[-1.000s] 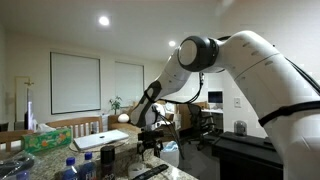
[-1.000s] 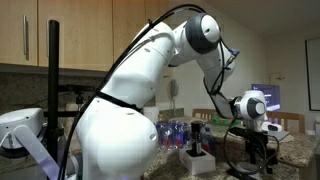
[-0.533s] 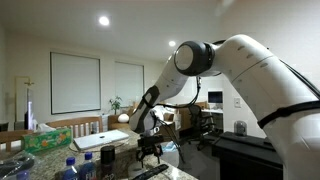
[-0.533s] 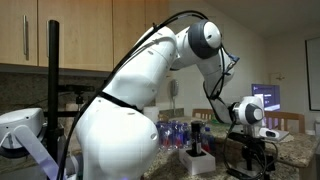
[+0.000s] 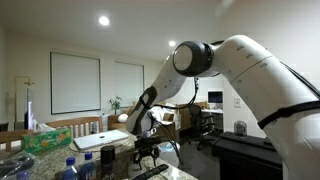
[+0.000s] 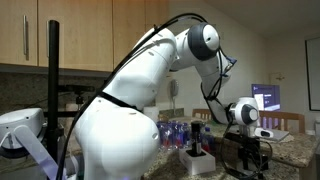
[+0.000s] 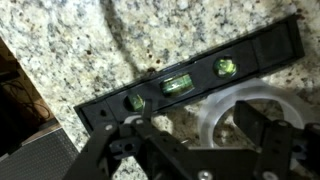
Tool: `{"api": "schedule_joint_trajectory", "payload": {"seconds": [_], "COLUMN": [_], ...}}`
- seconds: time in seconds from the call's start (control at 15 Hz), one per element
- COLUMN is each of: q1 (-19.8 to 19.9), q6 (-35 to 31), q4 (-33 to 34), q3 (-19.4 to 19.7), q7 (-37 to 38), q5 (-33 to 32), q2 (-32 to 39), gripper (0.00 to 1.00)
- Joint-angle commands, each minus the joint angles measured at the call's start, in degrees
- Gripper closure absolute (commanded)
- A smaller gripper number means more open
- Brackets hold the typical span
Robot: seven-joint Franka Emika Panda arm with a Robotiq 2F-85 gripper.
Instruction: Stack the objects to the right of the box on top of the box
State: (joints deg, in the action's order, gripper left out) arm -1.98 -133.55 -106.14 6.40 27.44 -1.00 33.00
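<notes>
In the wrist view a slim black bar (image 7: 190,80) with three green bubble vials lies diagonally on the speckled granite counter (image 7: 70,45). My gripper (image 7: 195,125) is open just above it, with one dark finger at its lower-left end and the other over a clear ring (image 7: 215,110) that lies beside the bar. In both exterior views the gripper (image 5: 148,152) (image 6: 250,160) hangs low over the counter. A dark upright cylinder (image 6: 197,137) stands on a pale box (image 6: 197,163); a dark cylinder with a lighter band (image 5: 107,157) also shows.
Clear blue-capped water bottles (image 5: 72,168) (image 6: 176,133) stand on the counter. A grey textured surface (image 7: 40,155) sits at the wrist view's lower left. A laptop (image 5: 105,140), a tissue box (image 5: 45,138) and a lit monitor (image 6: 268,97) are farther off.
The arm has lowered the gripper toward the counter and shifted it slightly sideways. The gripper stays open and nothing has been taken hold of.
</notes>
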Motion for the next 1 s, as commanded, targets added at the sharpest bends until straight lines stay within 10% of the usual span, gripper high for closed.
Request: {"api": "schedule_joint_trajectory", "payload": {"seconds": [0.0, 0.2, 0.27, 0.73, 0.8, 0.93], "q1": [-0.31, -0.55, -0.59, 1.17, 1.22, 1.6], "q6": [-0.34, -0.12, 0.01, -1.26, -1.04, -1.04], "q4": [0.84, 1.59, 1.88, 0.44, 0.44, 0.47], "q3": [0.1, -0.05, -0.07, 0.88, 1.1, 1.04], "q7": [-1.8, -1.63, -1.49, -2.99, -3.08, -3.83], "q5": [0.2, 0.52, 0.64, 0.98, 0.71, 0.78], "q2": [1.13, 1.52, 1.64, 3.25, 3.4, 3.53], "gripper": [0.47, 0.66, 0.28, 0.01, 0.4, 0.36]}}
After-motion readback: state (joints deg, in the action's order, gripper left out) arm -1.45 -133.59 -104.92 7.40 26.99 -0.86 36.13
